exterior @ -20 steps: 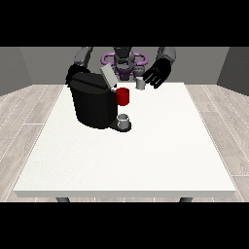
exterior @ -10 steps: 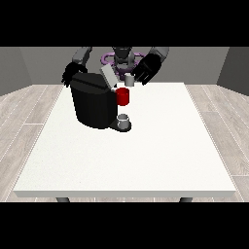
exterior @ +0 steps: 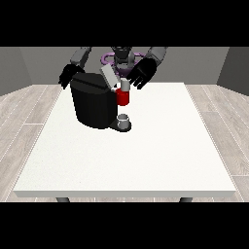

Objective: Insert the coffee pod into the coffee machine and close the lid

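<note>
At the far edge of the white table (exterior: 146, 160), just in front of the robot, sits the black coffee machine (exterior: 95, 104), w/ its grey lid (exterior: 109, 76) tilted up and back, i.e. open, leaning toward the view's left. The hand at the view's right (exterior: 142, 74) hangs just above and to the right of the machine's red front part (exterior: 123, 97), palm side toward the camera, fingers spread and only lightly bent; it holds the coffee pod. A small pale grey cylinder (exterior: 125, 85) is held upright just above the red part, just left of that hand's fingertips; it's the coffee pod, long axis vertical, not yet in the pod slot. So the pod lies down and slightly left of this hand, held by it. The lid's free edge is up and to the left of the pod, between the two hands, and closer to the hand at the view's right. The hand at the view's left (exterior: 69, 75) hangs just left of and above the machine's far-left corner, mostly in view, its fingers spread and pointing down and to the left; can't tell if it touches the housing. A small grey cup (exterior: 124, 119) stands on the machine's base under the spout. Judgement: the pod is not yet inserted; the next move likely turns on lowering it into the red part.
</note>
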Tool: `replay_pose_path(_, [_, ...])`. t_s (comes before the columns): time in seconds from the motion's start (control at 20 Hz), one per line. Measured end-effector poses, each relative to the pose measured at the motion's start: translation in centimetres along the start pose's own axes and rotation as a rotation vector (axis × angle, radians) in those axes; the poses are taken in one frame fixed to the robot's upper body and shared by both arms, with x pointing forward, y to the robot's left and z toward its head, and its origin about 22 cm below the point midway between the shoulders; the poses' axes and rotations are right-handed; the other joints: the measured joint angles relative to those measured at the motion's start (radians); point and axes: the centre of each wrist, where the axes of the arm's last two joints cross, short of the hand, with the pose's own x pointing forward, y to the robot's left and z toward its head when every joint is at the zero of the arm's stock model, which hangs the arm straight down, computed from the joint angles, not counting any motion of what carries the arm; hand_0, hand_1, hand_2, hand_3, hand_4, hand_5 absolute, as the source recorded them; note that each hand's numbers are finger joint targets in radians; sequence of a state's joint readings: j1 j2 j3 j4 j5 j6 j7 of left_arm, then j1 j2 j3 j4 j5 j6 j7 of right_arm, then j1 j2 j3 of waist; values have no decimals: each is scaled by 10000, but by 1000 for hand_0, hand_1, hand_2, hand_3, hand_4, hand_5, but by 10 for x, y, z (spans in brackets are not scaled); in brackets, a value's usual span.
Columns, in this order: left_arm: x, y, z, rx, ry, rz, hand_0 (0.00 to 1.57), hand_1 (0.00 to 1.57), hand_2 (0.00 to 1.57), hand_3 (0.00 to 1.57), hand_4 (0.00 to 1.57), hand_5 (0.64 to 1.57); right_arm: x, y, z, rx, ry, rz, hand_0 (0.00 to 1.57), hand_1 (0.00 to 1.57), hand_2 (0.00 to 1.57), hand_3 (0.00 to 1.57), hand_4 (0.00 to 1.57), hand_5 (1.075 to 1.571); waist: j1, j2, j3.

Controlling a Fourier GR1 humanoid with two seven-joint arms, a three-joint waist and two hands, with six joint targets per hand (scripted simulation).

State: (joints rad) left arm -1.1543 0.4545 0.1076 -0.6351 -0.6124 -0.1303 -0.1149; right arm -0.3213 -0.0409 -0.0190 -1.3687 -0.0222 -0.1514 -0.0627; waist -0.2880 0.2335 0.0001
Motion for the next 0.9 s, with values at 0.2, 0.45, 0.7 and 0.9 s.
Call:
replay_pose_path(0.2, [5, -1, -2, -7, -148, -35, 1229, 1229, 1283, 1207, 511, 1571, 4, -3, -5, -250, -37, 8, 0, 0, 0, 0, 517, 1571, 46, 112, 2])
replay_pose_path(0.45, [4, -4, -3, -40, -158, -80, 1179, 1179, 1253, 1183, 493, 1571, 7, -7, -4, -242, -50, -54, 0, 0, 0, 0, 499, 1571, -68, 126, 1])
replay_pose_path(0.7, [7, -8, -4, -134, -185, -147, 1190, 1190, 1269, 1201, 515, 1571, 3, -7, -1, -299, -12, -108, 0, 0, 0, 0, 513, 1571, -33, 151, 2])
replay_pose_path(0.9, [4, -7, -3, -228, -136, -128, 1164, 1164, 1239, 1182, 492, 1571, 2, -9, 0, -331, -34, -150, 0, 0, 0, 0, 513, 1571, -43, 167, 1])
